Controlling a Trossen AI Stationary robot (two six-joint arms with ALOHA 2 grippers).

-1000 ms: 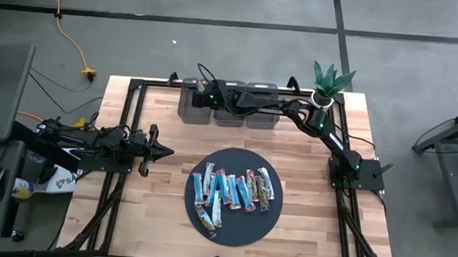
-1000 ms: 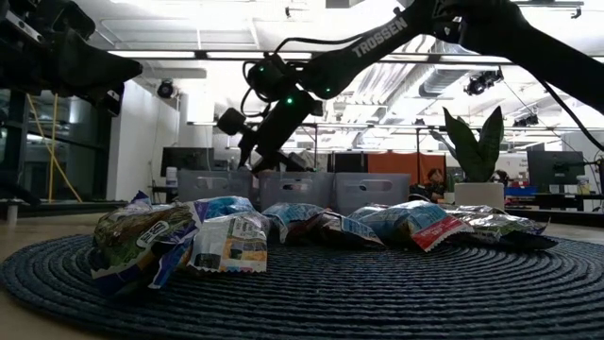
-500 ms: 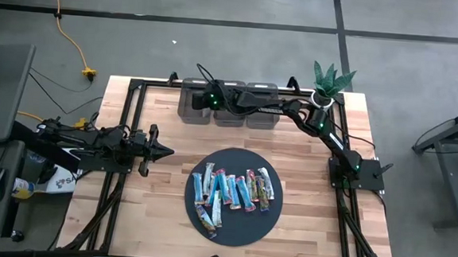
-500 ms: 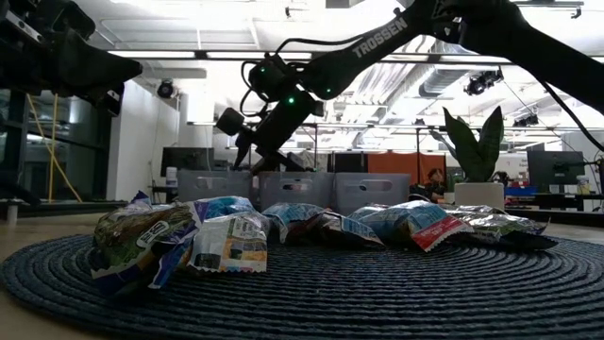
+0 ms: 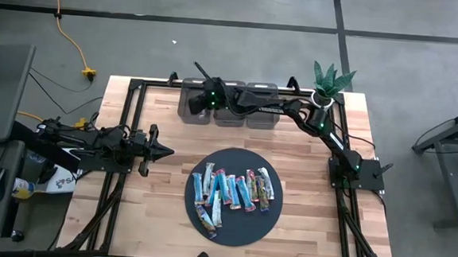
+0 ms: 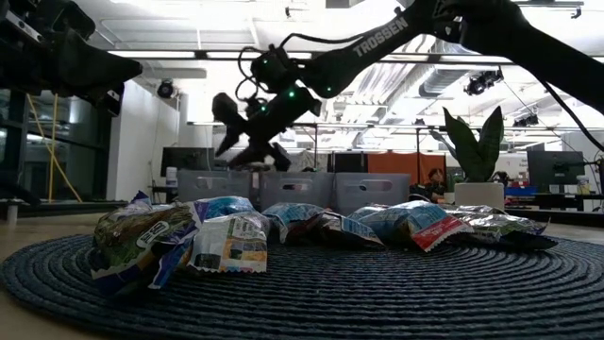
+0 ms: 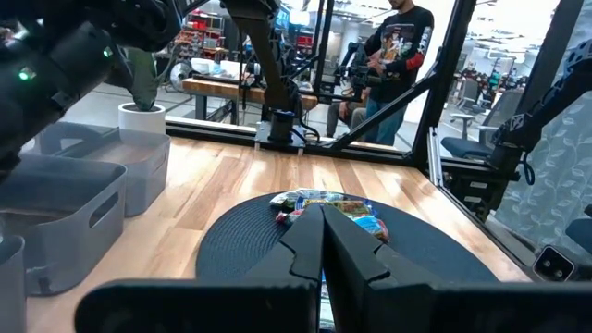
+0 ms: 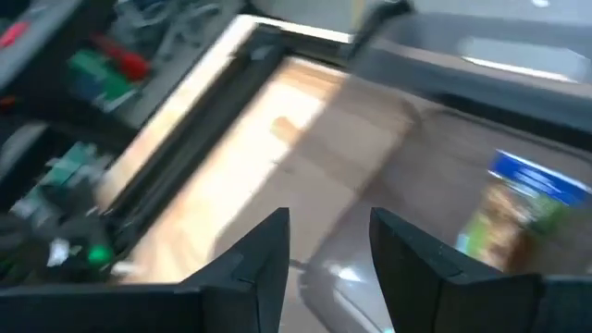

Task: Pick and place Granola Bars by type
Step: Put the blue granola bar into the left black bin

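Several foil-wrapped granola bars (image 5: 233, 188), mostly light blue with some red, lie in a loose row on a dark round mat (image 5: 211, 163); they also show in the low view (image 6: 226, 236) and the left wrist view (image 7: 328, 202). My right gripper (image 5: 192, 102) hangs open over the leftmost of three grey bins (image 5: 194, 110) at the far edge, holding nothing (image 8: 328, 231) (image 6: 247, 156). One blue-and-green bar (image 8: 525, 208) lies in a grey bin beyond its fingers. My left gripper (image 5: 166, 150) waits shut at the table's left, pointing at the mat (image 7: 322, 217).
Two more grey bins (image 5: 229, 104) (image 5: 260, 106) stand beside the leftmost one. A potted plant (image 5: 328, 79) sits at the far right corner. A black frame (image 5: 136, 87) rims the table. A person (image 7: 402, 46) stands beyond the table.
My right gripper has risen from the leftmost bin and tipped from pointing down to a more level slant above the bin's rim. The bars on the mat and my left arm have kept still.
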